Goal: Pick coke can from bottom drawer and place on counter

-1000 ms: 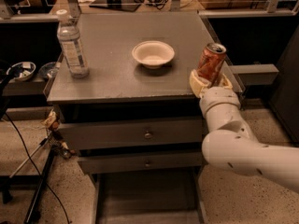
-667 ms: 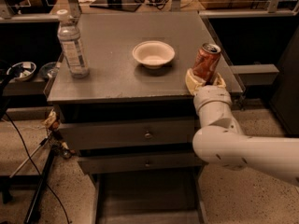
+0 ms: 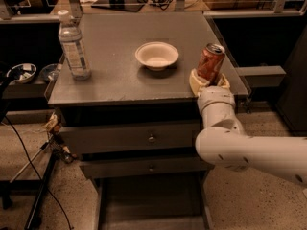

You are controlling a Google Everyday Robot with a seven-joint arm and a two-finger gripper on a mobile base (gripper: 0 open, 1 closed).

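The red coke can (image 3: 210,62) with a silver top is upright in my gripper (image 3: 209,82), whose cream fingers are opening around its lower half. The can is over the front right part of the counter (image 3: 120,66), close to the front edge; I cannot tell whether its base touches the surface. My white arm (image 3: 240,145) reaches up from the lower right in front of the cabinet. The bottom drawer (image 3: 151,210) is pulled out at the bottom of the view, and the part of its tray that shows holds nothing.
A clear water bottle (image 3: 74,46) stands at the counter's left edge. A white bowl (image 3: 157,55) sits near the counter's middle, just left of the can. Two knobbed drawers (image 3: 151,139) are closed. Cables and a stand (image 3: 43,186) lie at the left.
My gripper has moved the can leftward and a little inward over the counter, from near the right edge to the front right part, nearer the bowl.
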